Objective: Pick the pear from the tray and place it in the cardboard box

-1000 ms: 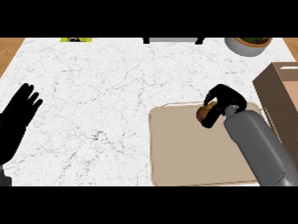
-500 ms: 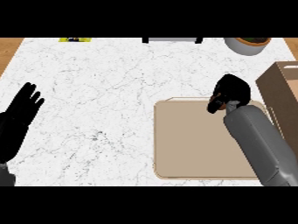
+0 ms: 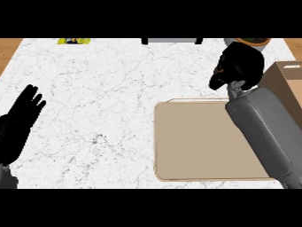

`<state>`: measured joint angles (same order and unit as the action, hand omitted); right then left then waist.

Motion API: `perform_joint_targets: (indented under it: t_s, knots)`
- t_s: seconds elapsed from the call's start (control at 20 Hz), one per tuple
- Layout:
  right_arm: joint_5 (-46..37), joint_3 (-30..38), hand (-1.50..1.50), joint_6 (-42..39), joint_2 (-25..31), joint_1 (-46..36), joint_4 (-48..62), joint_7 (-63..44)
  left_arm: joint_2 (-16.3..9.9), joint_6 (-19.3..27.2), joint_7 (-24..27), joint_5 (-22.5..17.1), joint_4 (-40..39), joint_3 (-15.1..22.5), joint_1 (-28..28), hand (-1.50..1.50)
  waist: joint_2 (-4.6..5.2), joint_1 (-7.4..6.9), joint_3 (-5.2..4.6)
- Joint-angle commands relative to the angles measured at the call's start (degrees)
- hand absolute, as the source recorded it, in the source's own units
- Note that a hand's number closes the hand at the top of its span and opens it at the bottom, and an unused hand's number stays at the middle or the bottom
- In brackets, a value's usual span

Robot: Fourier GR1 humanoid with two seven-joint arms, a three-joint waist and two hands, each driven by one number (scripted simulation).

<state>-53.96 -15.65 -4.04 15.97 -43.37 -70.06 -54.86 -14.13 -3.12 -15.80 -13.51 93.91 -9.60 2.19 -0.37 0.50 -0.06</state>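
1. Black left hand [image 3: 16, 128]: fingers straight, resting.
2. Flat beige tray [image 3: 199, 146]: below the right hand, no pear visible on it.
3. Black right hand [image 3: 237, 66]: fingers curled, presumably hiding the pear; transport step.
4. Brown cardboard box [image 3: 297, 91]: just right of that hand; next, carry across and release.

The counter [image 3: 114, 88] is white marble threaded with fine grey and black veins, with warm brown wood showing at its left and right edges. The tray [image 3: 192, 146] is a plain, flat beige with a slightly paler rim. The cardboard box [image 3: 296, 82] is tan-brown, lighter along its top edges. Both forearms are matte grey, and each robot hand is black: the left robot hand [image 3: 16, 122] and the right robot hand [image 3: 239, 65]. At the far edge sit a small yellow-green item [image 3: 73, 41] with dark marks, a dark grey object [image 3: 172, 41], and a grey bowl [image 3: 248, 42] with an orange-brown inside.
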Motion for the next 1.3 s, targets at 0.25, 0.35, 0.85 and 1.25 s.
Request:
perform_joint_targets:
  t_s: [0.25,0.35,0.85,1.25]
  knots:
    - [-8.16,4.65,1.50,-7.06,6.04,-4.57,-14.07,-12.56,1.48,2.00,-2.44,1.25,2.13,1.34,0.32,0.00,-0.06,0.30,0.04]
    - [-9.95,5.45,1.50,-7.47,5.94,-3.37,-16.24,-13.93,-0.12,1.29,-1.39,0.80,0.32,-0.74,1.72,0.00,0.06,0.29,0.02]
    - [-8.61,16.48,1.50,-13.15,14.02,1.91,-17.68,-6.40,1.86,-1.32,1.30,0.71,2.47,0.85,-2.75,0.00,0.22,-0.46,0.04]
    - [-8.06,22.68,1.50,-2.24,16.05,10.80,-13.63,6.72,1.50,0.06,-1.26,1.12,-0.22,-0.44,3.10,0.00,0.42,-0.42,0.07]
